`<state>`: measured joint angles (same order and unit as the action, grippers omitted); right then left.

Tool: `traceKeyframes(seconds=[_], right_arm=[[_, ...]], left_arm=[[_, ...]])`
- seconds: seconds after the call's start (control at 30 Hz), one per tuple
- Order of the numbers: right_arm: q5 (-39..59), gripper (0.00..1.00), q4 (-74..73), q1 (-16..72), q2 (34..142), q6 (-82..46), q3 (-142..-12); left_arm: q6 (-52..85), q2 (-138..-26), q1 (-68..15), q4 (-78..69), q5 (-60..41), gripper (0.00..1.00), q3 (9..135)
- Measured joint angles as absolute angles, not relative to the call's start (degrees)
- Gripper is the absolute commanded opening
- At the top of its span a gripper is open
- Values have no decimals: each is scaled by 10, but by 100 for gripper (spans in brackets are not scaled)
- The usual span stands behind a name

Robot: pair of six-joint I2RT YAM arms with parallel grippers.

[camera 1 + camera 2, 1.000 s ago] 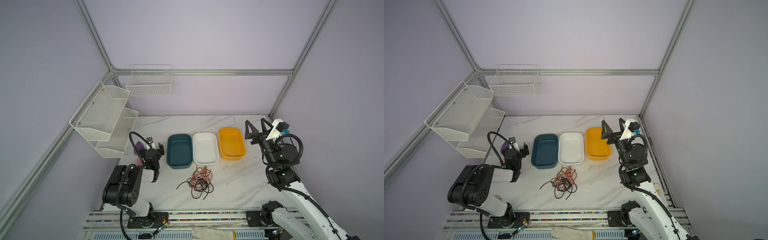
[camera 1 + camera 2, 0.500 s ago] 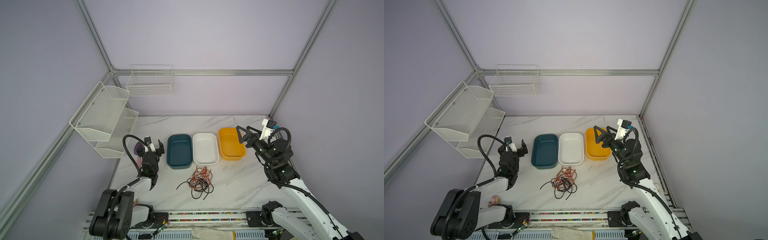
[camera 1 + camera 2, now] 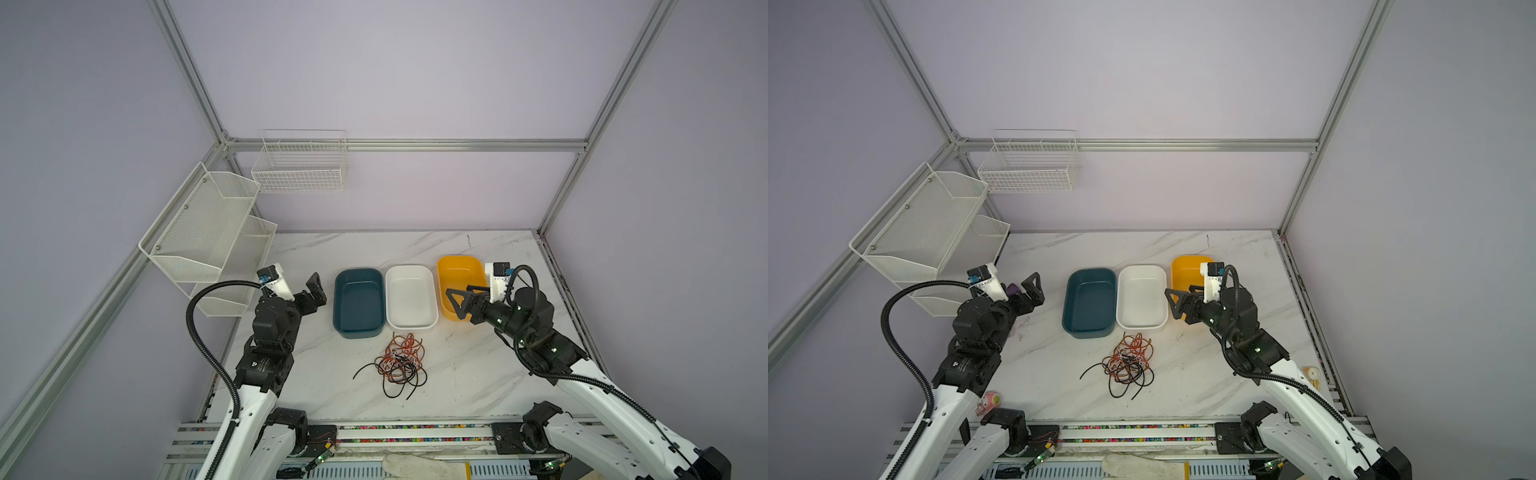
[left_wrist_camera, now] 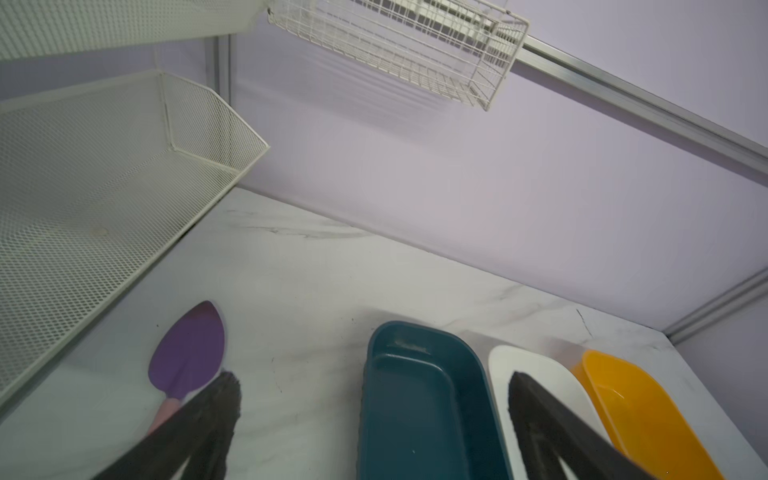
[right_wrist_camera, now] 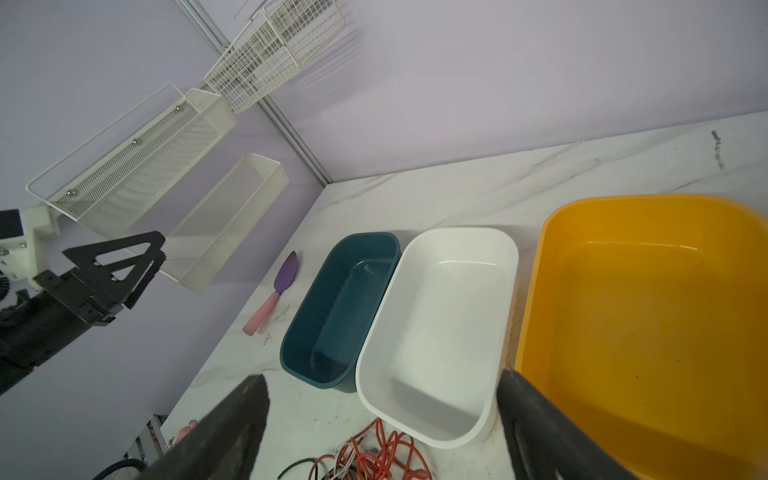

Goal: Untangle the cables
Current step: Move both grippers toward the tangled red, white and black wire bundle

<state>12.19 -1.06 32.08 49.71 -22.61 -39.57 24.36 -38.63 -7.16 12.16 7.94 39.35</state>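
cables [image 3: 400, 366] tangled on table [image 3: 478, 374], cut off at right wrist view's edge | left claw [image 4: 372, 380] released, covering spatula [image 4: 189, 353] handle | right claw [image 5: 381, 384] released, empty

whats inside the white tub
Nothing: the white tub is empty, its whole floor bare and uncovered in both top views. The cables lie outside it on the table.

Both top views look steeply down from high over the white marble tabletop [image 3: 478, 374] [image 3: 1183, 257]. Both wrist cameras sit low and close, facing rearward, sharing the teal plastic tub [image 4: 415, 407] [image 5: 340, 299].
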Motion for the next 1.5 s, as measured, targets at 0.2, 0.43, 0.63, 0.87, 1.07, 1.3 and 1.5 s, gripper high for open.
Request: traceKeyframes(seconds=[0.2, 0.43, 0.63, 0.87, 1.07, 1.3, 1.5], right_arm=[[69, 73, 1, 441, 532, -242, -373], [-32, 64, 11, 598, 610, -271, -368], [-100, 57, 16, 691, 724, -299, -392], [-143, 48, -2, 735, 798, -314, -420], [-175, 40, 8, 735, 829, -315, -444], [-204, 38, 12, 735, 828, -296, -453], [-208, 38, 9, 735, 851, -289, -455]], left_arm=[[276, -338, -72, 208, -44, 100, 396], [296, -421, -72, 289, -90, 100, 397], [294, -507, -86, 360, -99, 100, 397], [294, -506, -120, 378, -97, 100, 397], [294, -487, -175, 394, -63, 100, 397], [294, -491, -219, 407, -41, 100, 397], [294, -512, -226, 413, -41, 100, 397]])
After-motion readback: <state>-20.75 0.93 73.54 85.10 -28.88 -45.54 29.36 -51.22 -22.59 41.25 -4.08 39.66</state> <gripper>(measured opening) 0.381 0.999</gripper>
